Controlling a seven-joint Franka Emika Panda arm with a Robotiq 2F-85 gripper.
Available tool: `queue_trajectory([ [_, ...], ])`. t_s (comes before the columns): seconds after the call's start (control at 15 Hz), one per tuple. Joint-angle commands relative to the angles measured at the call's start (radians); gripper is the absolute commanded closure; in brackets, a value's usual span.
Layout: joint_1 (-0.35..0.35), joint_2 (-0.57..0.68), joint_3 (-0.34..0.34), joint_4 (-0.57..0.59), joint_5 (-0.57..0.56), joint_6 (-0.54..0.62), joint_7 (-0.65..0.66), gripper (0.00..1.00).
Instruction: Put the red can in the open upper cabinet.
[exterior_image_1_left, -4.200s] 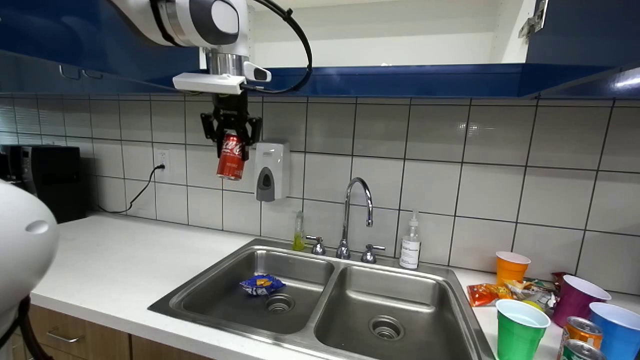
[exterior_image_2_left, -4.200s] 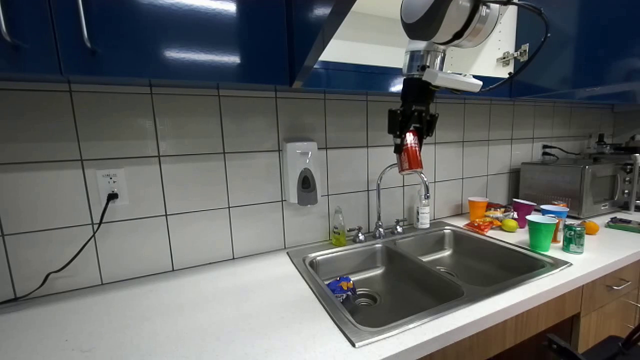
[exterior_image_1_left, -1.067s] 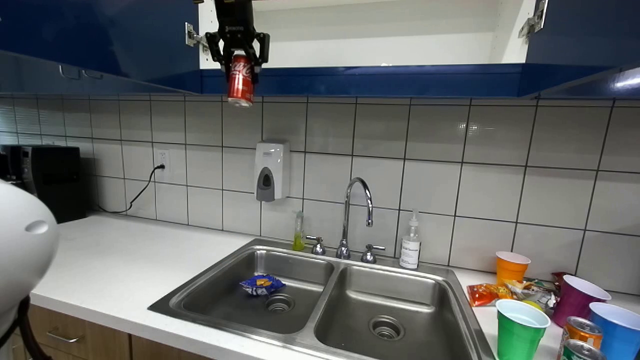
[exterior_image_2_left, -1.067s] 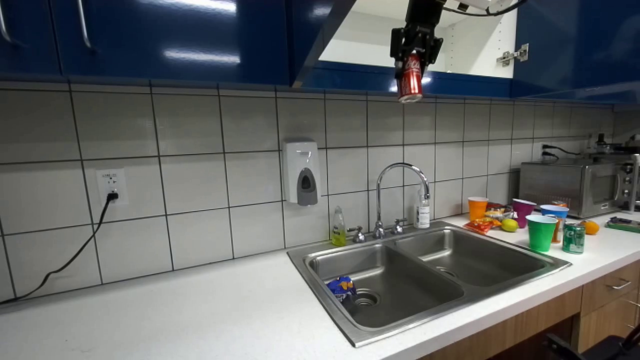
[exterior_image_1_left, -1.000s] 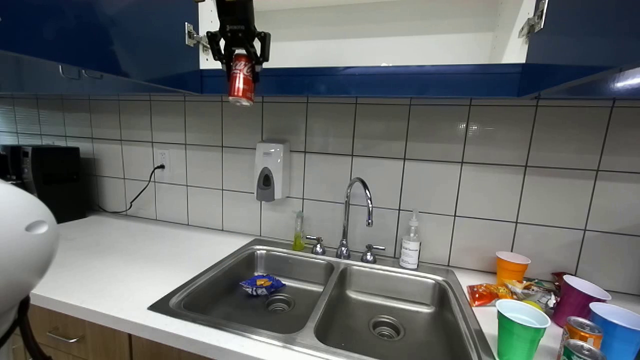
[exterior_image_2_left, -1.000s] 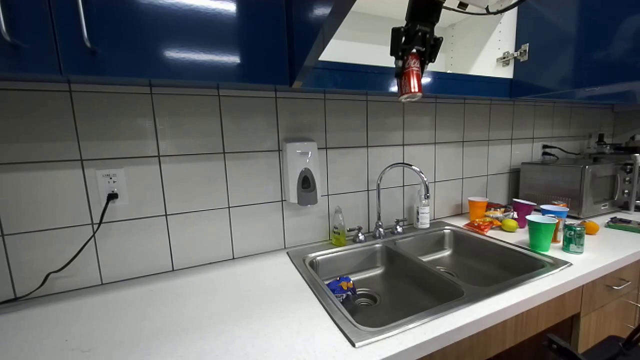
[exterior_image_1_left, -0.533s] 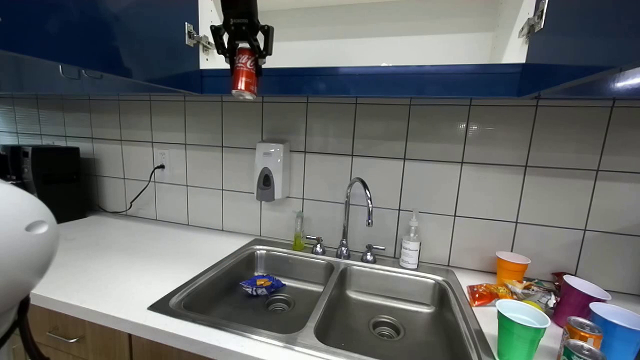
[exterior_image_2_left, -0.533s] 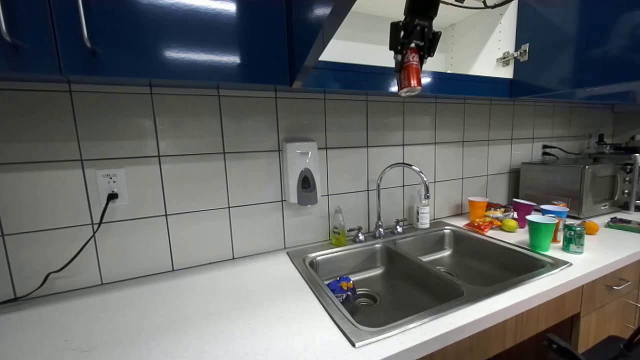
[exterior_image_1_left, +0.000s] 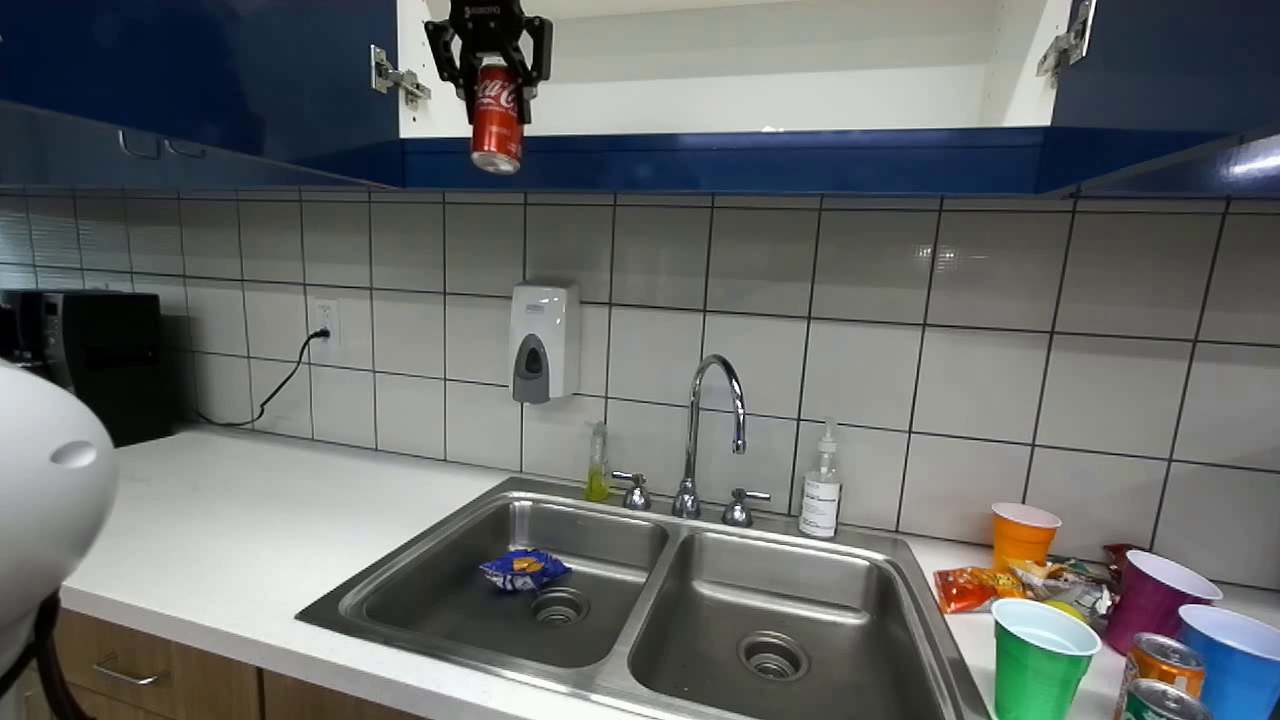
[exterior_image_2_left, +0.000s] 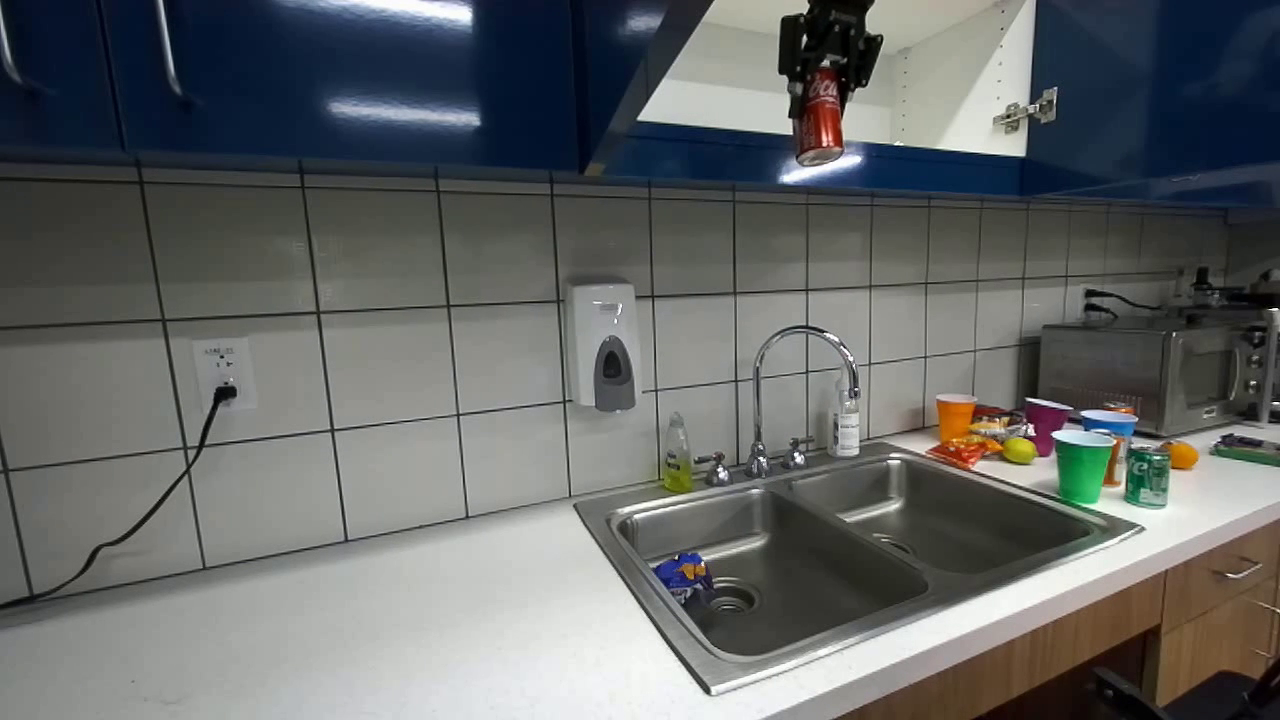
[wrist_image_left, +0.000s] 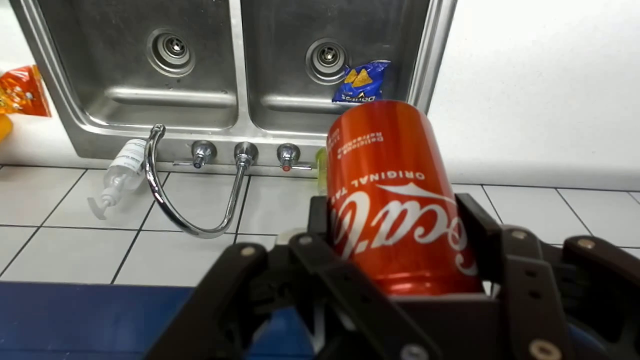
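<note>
Our red cylindrical metal can (exterior_image_1_left: 497, 125) has risen toward the open white-lined blue upper cabinet (exterior_image_1_left: 760, 100); we expect more lift. The black end effector (wrist_image_left: 397, 222) clamps it, can-wide.

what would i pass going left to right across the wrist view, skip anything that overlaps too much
Red-orange snack bag → clear pump bottle → chrome gooseneck faucet → red-marked tap handle → partly hidden yellow-green bottle → red Coca-Cola can

The can (wrist_image_left: 400, 200) is red with white script, the hand (exterior_image_1_left: 498, 112) black, the cabinet (exterior_image_1_left: 740, 95) blue and white.
</note>
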Motion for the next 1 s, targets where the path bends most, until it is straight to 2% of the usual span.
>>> queue_trajectory([
  [0.0, -0.009, 0.042, 0.006, 0.092, -0.022, -0.043, -0.008, 0.62],
  [0.93, -0.012, 0.099, 0.008, 0.218, -0.043, -0.026, -0.004, 0.62],
])
